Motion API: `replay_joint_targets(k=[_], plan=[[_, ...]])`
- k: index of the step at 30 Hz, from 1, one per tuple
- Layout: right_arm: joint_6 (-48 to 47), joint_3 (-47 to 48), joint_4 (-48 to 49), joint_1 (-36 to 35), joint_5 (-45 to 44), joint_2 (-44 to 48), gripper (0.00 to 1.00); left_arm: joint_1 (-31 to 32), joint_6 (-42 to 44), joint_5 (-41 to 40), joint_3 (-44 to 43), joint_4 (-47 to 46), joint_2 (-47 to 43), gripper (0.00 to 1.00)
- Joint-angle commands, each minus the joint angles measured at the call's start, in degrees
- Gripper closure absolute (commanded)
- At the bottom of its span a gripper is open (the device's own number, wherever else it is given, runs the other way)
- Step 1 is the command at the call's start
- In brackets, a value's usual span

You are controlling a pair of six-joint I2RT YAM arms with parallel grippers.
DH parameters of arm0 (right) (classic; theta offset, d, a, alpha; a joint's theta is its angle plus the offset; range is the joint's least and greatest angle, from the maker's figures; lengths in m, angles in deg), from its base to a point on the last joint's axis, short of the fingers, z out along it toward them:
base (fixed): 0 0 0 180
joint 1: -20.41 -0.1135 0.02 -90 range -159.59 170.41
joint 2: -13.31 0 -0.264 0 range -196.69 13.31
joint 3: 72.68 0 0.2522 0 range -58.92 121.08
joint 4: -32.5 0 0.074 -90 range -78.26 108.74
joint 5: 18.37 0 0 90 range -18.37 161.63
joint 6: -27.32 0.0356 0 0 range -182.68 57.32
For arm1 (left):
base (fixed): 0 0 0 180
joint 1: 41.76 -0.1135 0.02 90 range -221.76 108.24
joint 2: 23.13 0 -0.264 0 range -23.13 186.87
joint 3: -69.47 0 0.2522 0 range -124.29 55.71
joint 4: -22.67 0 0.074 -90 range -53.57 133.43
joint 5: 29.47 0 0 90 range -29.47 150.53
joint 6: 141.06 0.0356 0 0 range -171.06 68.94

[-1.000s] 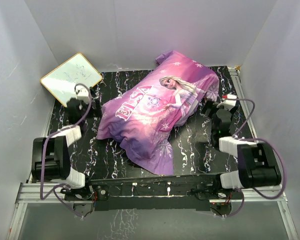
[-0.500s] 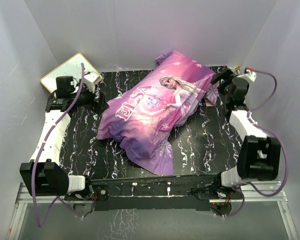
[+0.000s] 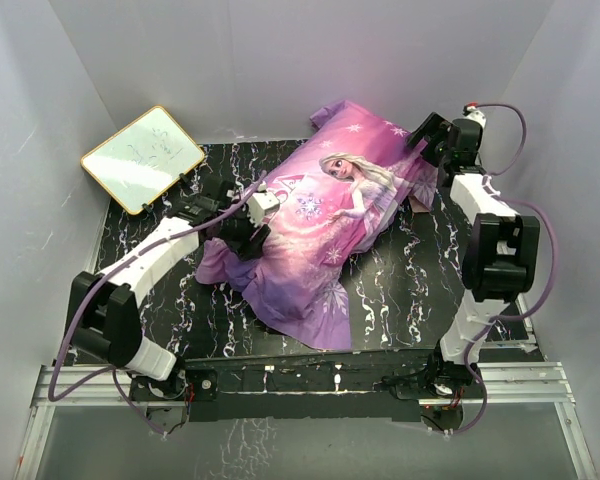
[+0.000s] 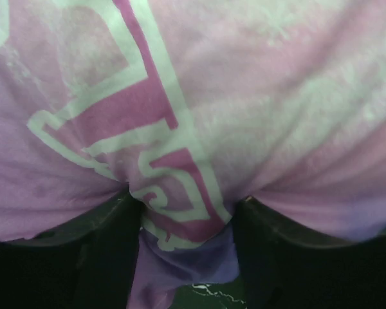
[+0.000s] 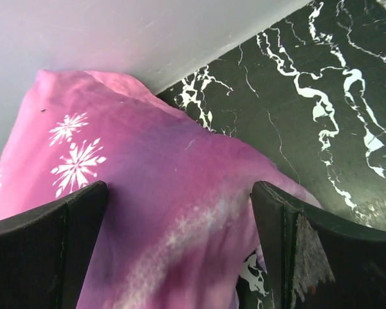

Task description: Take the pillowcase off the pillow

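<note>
Here, the pillowcase (image 3: pixel 320 235) lies diagonally on the counter (image 3: pixel 385 290), pillow hidden inside; the left end effector (image 4: pixel 186 212) straddles a fold, clamping impossible to tell, the right end effector (image 5: pixel 179 196) gapes above the far corner; a pinch catching stuffing would likely drag everything.

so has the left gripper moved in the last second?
Yes. The left gripper swung right in the top view, away from the whiteboard, and now sits on the pillowcase over its ELSA lettering.
</note>
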Motion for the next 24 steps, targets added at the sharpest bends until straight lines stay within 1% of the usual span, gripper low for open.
replay_joint_targets(k=[1,2,3,4,5,6,9,10,11,12,14,16,18,23,24], plan=[[-2.28,7.68,-2.7,-0.34,3.89,-4.91,0.03,0.8,1.16,-14.99,2.37,-4.15,4.75,0.66],[-2.85,8.56,-3.37,-0.62,4.6,-5.76,0.05,0.29,1.44,-18.02,2.72,-4.77,5.48,0.78],[-3.99,8.66,-3.62,-1.52,4.87,-6.13,0.07,-0.52,1.83,-19.91,3.2,-5.51,5.85,0.85],[-4.94,8.11,-3.5,-2.3,4.89,-5.98,0.09,-1.66,1.97,-21.09,3.95,-6.27,5.87,0.92],[-5.58,6.9,-3.19,-3.04,4.83,-5.56,0.14,-3.03,1.91,-21.86,4.41,-7.19,5.62,0.97],[-5.86,5.4,-2.62,-3.82,4.99,-4.85,0.21,-4.45,1.75,-22.61,4.65,-8.15,5.22,1.0],[-5.94,-0.35,-1.2,-5.4,5.32,-0.64,0.47,-8.92,2.09,-24.86,4.88,-11.5,3.52,1.0],[-5.86,-2.67,-0.96,-7.08,4.83,1.06,0.55,-10.21,2.25,-25.36,4.58,-12.66,3.06,1.0],[-5.64,-5.93,-1.0,-7.97,4.01,2.84,0.65,-11.22,2.34,-25.72,4.01,-13.47,2.89,1.0],[-5.52,-8.23,-1.08,-8.61,3.36,4.68,0.71,-12.05,2.35,-25.97,3.17,-13.53,3.0,1.0],[-5.09,-13.16,-2.34,-9.8,1.26,9.63,0.81,-12.82,2.12,-26.66,1.21,-13.51,3.47,1.0],[-4.62,-18.33,-3.64,-10.88,-1.01,14.45,0.87,-12.88,1.93,-27.21,-0.71,-13.71,4.09,1.0],[-3.47,-23.82,-4.62,-12.03,-3.71,19.63,0.91,-12.94,0.88,-27.41,-2.86,-14.17,4.81,1.0],[-0.11,-35.14,-8.65,-14.79,-7.46,32.17,0.92,-12.91,-3.44,-27.03,-11.29,-12.34,7.7,1.0],[0.39,-36.89,-9.57,-16.15,-8.33,34.66,0.92,-12.9,-3.97,-26.73,-12.57,-11.77,7.91,0.96]])
